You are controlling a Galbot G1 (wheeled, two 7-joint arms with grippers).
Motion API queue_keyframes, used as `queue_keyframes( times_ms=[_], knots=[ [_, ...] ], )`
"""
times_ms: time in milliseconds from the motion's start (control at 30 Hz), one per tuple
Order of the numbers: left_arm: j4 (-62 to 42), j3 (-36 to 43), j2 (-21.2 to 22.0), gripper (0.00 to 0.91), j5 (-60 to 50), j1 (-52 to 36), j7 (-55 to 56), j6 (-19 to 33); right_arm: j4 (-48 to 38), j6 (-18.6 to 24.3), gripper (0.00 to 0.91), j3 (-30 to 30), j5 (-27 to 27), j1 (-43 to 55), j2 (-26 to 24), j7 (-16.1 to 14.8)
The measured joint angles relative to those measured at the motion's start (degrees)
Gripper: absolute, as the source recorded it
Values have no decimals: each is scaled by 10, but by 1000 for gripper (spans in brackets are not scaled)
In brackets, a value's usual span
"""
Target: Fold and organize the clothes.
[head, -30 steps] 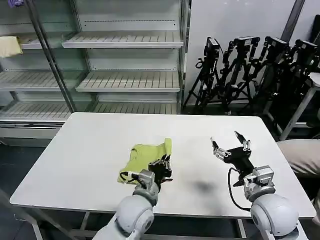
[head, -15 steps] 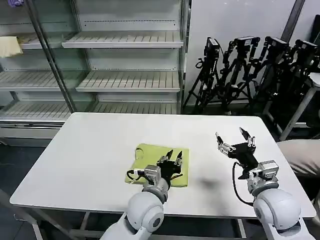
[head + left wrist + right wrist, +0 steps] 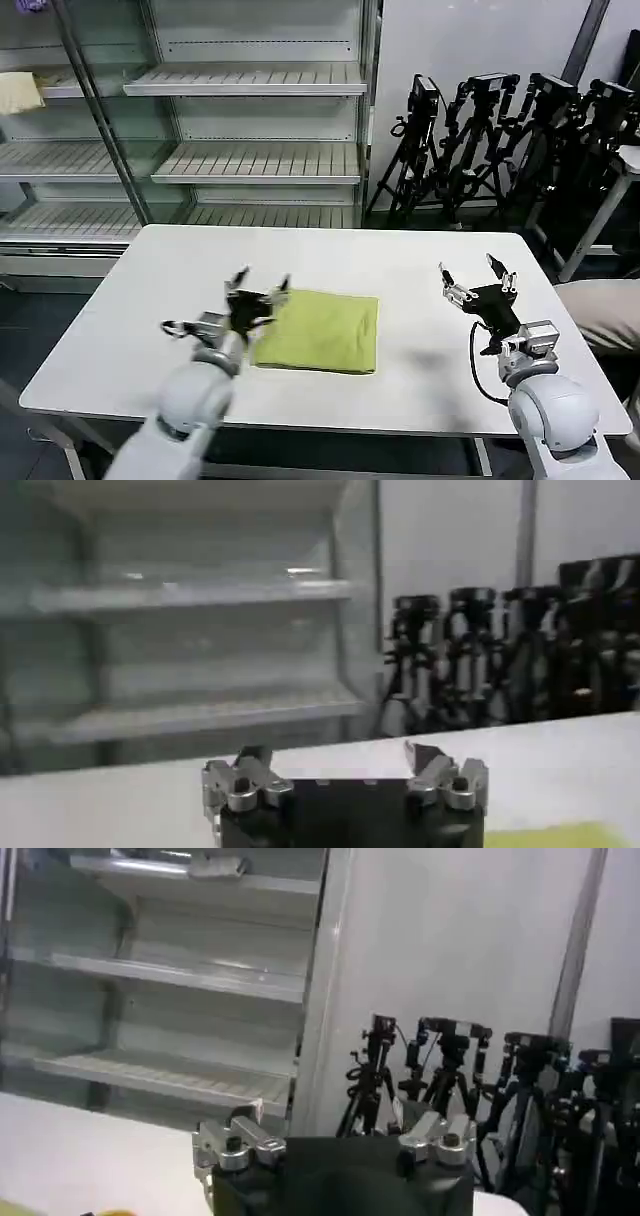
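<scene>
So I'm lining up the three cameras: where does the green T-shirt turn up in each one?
Head view: the T-shirt lies folded flat at the middle of the white table, just right of the left pincer, which is open.
Left wrist view: a strip of it sits in the picture's lower right corner.
Right wrist view: a yellow-green sliver at the bottom edge may be it; too little to tell.
Shared landmark: the tripods against the wall.

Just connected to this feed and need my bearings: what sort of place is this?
Probably a robot lab or test room: bare store-style shelves, a row of camera tripods along the wall, and a plain white table holding one folded green shirt.
</scene>
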State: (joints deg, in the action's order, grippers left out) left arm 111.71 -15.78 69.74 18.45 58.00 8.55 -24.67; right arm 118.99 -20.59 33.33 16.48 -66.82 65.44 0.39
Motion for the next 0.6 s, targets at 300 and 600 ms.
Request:
queue_keyframes(
  times_ms=[300, 600],
  knots=[
    [-29, -95, -42, 907, -37, 29, -88, 81, -9, 14, 907, -12, -30, -3, 6, 7],
    [-47, -130, -50, 907, -68, 43, -126, 129, -18, 33, 907, -24, -50, -8, 8, 11]
  ],
)
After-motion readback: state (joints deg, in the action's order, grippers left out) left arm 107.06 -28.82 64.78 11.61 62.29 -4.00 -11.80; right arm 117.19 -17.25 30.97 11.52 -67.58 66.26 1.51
